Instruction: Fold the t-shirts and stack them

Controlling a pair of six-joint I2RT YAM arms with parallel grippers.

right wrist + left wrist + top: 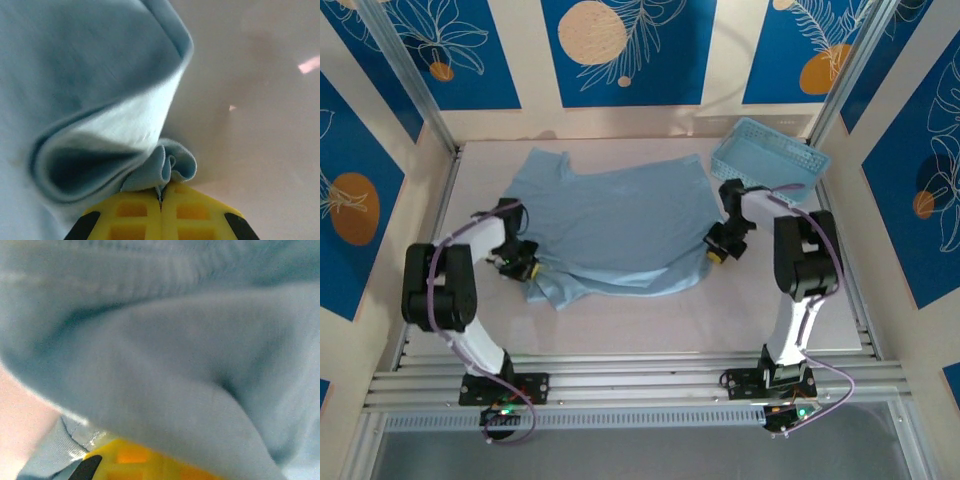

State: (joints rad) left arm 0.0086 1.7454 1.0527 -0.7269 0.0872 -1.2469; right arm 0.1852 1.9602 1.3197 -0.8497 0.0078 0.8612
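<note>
At the near-left corner of the t-shirt point(620, 225), the left tool point(525, 266) is clamped shut on the light blue fabric, which drapes over its yellow fingers point(130, 461). At the garment's right edge, the right tool point(161, 194) holds its jaws together on a small bunched pinch of cloth. The t-shirt lies spread across the middle of the bench point(650, 320), its near hem partly doubled over, with a light blue lattice basket point(770, 158) at the far right corner, just beside it.
</note>
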